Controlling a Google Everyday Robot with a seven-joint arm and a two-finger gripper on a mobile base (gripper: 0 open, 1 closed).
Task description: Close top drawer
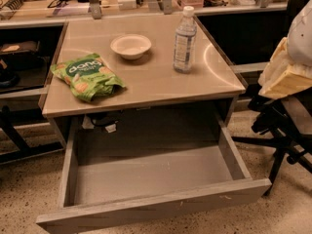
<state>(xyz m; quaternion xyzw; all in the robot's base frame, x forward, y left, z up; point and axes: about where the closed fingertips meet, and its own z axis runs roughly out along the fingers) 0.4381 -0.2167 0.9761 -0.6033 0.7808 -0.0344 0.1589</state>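
Task not started: the top drawer [156, 209] stands fully pulled out, empty, below the hand [286, 77] and well apart from it. Hand's grip state cannot be told. The entire push remains.

The arm [303, 30] is seen at the far right edge of the view, where its white rounded casing is cut off by the frame. Just below this casing the gripper [285, 79] (a pale cream, blocky part) is held in the air, slanted downward and toward the left of the view.
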